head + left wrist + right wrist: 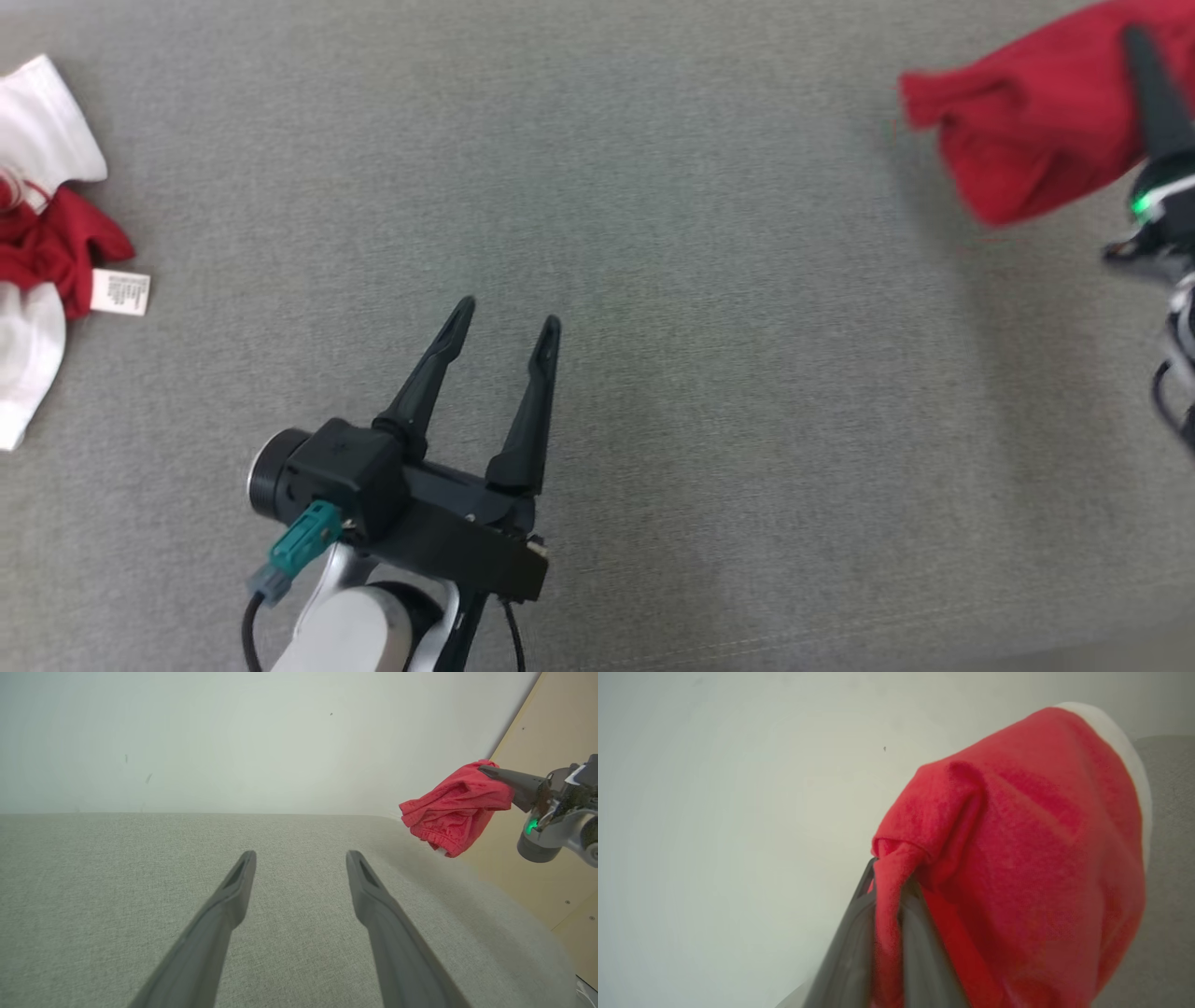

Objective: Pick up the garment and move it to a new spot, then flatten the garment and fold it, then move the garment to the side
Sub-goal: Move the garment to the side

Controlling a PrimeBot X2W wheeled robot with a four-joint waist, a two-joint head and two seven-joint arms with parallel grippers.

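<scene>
Nearest, L gripper [509, 313]: spread wide, empty, over grey cushion [653, 187]. R gripper [891, 884] pinching bunched fold of red garment [1027, 121], hanging clear of cushion, far right. Soft, light, floppy; prob best retaken at hem corners w/ both grippers to flatten.

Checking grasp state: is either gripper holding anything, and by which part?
Right gripper is shut on the red garment, pinching a bunched fold of its fabric. Left gripper is open, holding nothing.

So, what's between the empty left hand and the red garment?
Nothing, just bare grey surface between the left hand and the red garment in the head view.
</scene>
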